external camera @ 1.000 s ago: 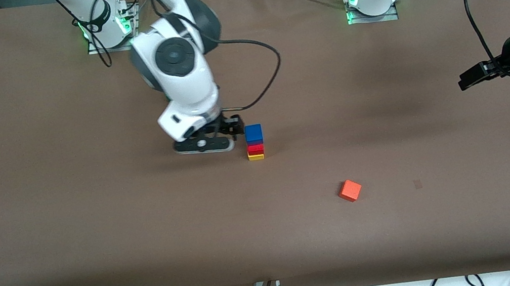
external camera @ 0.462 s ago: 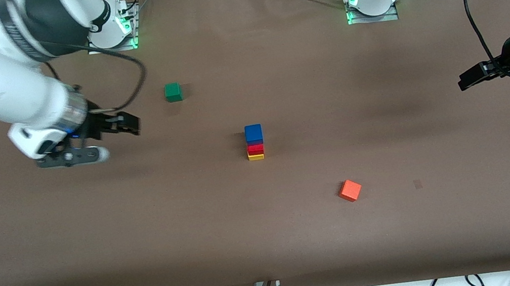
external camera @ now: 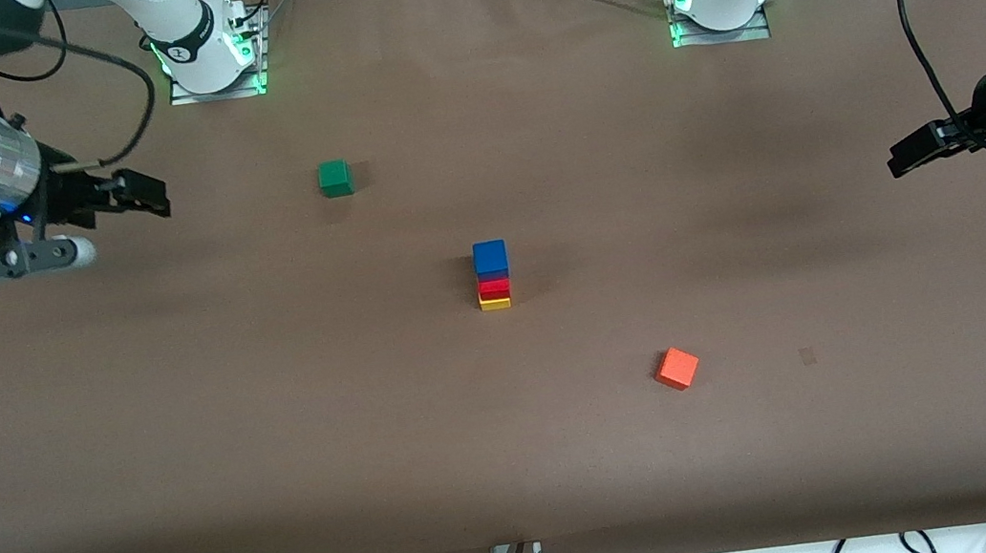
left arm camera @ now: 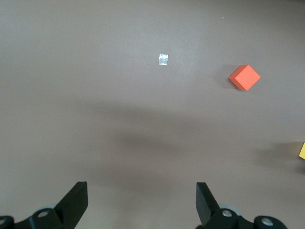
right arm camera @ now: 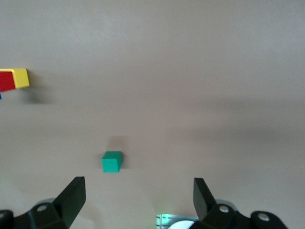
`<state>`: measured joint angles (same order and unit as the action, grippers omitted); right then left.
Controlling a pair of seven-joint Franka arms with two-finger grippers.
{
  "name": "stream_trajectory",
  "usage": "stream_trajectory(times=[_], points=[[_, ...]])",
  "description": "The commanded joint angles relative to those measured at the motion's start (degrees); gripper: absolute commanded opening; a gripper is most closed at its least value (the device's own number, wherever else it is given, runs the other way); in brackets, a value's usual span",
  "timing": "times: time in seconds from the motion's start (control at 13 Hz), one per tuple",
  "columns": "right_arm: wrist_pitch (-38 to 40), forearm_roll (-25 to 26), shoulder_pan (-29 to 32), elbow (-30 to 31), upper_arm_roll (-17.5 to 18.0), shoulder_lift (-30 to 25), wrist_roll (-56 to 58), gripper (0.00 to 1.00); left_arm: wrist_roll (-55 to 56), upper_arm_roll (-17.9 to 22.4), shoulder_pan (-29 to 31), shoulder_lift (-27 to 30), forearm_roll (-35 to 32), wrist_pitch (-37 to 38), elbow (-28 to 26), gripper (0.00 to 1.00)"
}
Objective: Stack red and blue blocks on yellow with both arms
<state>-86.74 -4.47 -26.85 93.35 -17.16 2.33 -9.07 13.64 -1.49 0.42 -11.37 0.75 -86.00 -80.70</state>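
Observation:
The blue block [external camera: 490, 257] sits on the red block [external camera: 494, 285], which sits on the yellow cube [external camera: 495, 301], as one upright stack at mid-table. My right gripper [external camera: 147, 196] is open and empty, up over the right arm's end of the table, well apart from the stack. Its wrist view [right arm camera: 138, 195] shows the yellow cube [right arm camera: 21, 78] and the red block [right arm camera: 6, 80] at the frame's edge. My left gripper [external camera: 902, 155] is open and empty [left arm camera: 141, 198], and waits over the left arm's end of the table.
A green cube [external camera: 334, 178] lies farther from the front camera than the stack, toward the right arm's base; it also shows in the right wrist view [right arm camera: 112, 161]. An orange-red cube [external camera: 678, 368] lies nearer the front camera, also in the left wrist view [left arm camera: 244, 77].
My right arm has swung away from beside the stack to the right arm's end of the table, uncovering the green cube. The stack and the left arm have not moved.

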Motion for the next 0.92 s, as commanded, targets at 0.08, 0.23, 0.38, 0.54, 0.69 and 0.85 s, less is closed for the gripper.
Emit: stream_trajectory(times=[0.08,0.23,0.38,0.54,0.69,0.85], points=[[-0.6,1.7,13.5,5.2,12.1,-5.1,3.0,1.0,-1.0,0.0,0.3,-0.8,1.0,0.2,1.7,1.0],[-0.5,1.7,18.2,4.6,15.7,-5.3,4.8,1.0,-1.0,-0.1,0.3,-0.8,1.0,0.2,1.7,1.0],[-0.4,2.7,18.1,3.7,15.8,-5.1,6.2,1.0,-0.9,-0.1,0.2,-0.8,1.0,0.2,1.7,1.0],[-0.4,3.3,18.1,3.2,15.8,-4.8,6.2,1.0,-0.9,-0.1,0.2,-0.8,1.0,0.2,1.7,1.0],[-0.2,3.4,18.1,1.4,15.8,-3.8,6.3,1.0,-1.0,-0.2,0.2,-0.8,1.0,0.2,1.7,1.0],[0.1,4.2,18.1,1.0,16.0,-3.8,6.4,1.0,-1.0,-0.2,0.2,-0.8,1.0,0.2,1.7,1.0]])
